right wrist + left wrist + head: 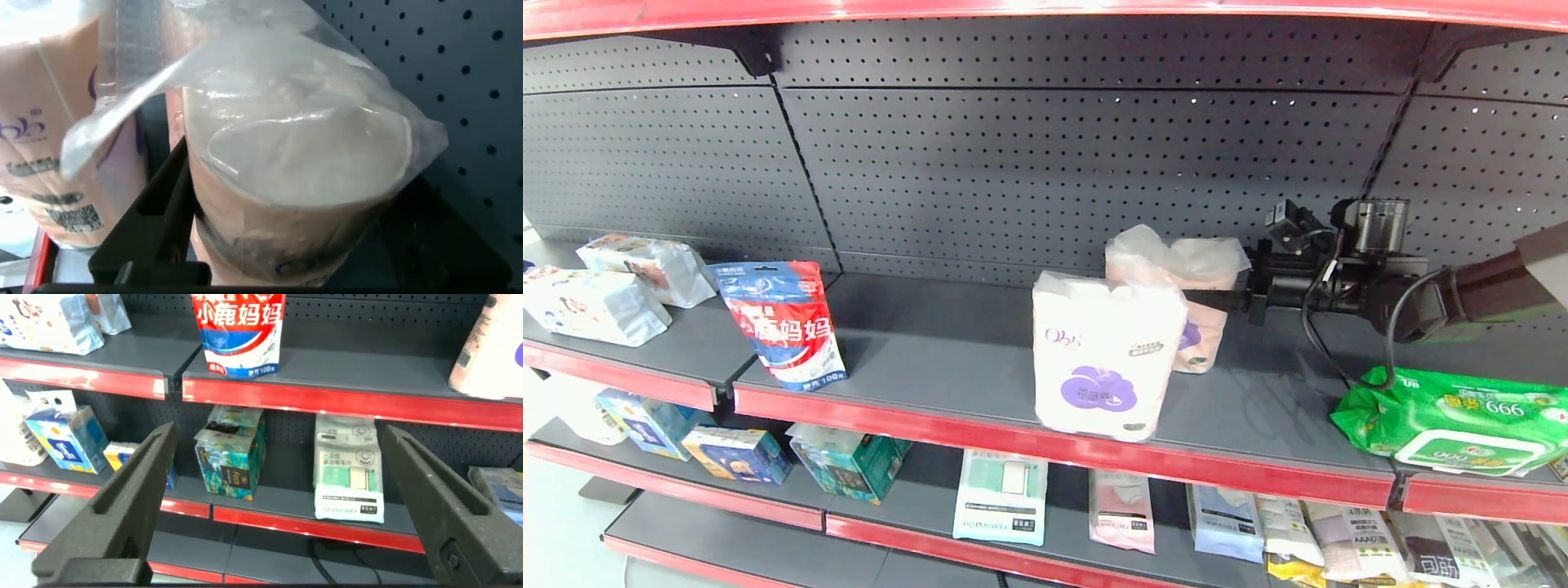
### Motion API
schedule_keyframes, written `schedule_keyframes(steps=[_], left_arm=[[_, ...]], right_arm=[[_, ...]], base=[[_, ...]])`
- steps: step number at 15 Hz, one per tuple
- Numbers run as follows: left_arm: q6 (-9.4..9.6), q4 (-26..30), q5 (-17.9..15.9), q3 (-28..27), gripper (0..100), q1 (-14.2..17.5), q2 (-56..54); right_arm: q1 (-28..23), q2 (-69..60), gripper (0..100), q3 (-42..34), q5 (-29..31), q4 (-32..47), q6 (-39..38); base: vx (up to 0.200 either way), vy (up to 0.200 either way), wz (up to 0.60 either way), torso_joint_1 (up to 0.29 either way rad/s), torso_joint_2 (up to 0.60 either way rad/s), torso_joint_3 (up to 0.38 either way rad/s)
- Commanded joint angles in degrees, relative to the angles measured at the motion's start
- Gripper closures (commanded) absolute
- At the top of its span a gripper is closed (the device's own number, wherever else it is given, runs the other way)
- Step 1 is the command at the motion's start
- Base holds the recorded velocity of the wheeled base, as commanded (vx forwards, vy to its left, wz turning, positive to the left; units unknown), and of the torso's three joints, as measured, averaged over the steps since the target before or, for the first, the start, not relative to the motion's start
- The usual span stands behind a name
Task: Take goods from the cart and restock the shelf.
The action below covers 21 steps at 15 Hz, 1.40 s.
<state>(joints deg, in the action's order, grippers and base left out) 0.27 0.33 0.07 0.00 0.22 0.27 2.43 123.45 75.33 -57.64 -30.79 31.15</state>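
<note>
**Right arm at the shelf with a roll pack, back row**

- Dark grey metal shelf with red front lip (947, 351): mid board mostly bare, so there is room to fill.
- White plastic-wrapped pack of tissue rolls with purple print (1104, 359) stands upright at the front lip, facing out.
- Pink plastic-wrapped pack of tissue rolls (1205, 269) is upright just behind it and to its right, near the pegboard. That looks like back-filling the same product line. I can't tell if its base bears on the board.
- Right end effector (1201, 302) comes in from the side, low enough to clear the shelf above. Its jaws are closed against both flanks of the pink pack, with the loose wrap bunched over them.
- Green flat pack of wet wipes (1454, 420) lies at the right, under the arm. Watch the cable there.
- Left end effector (278, 433): jaws wide apart and empty, parked low, facing the lower shelves.
</note>
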Motion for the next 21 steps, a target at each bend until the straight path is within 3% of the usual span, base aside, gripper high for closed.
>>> schedule_keyframes(steps=[1,21], left_arm=[[0.00,0.02,0.01,0.00,0,0.04,0.00],[0.00,0.02,0.01,0.00,0,0.04,0.00]], right_arm=[[0.65,0.21,100,0.44,-0.11,0.03,-0.30],[5.57,0.82,100,3.16,2.88,0.03,-6.54]], base=[[0.000,0.000,0.00,0.000,0.00,0.000],[0.000,0.000,0.00,0.000,0.00,0.000]])
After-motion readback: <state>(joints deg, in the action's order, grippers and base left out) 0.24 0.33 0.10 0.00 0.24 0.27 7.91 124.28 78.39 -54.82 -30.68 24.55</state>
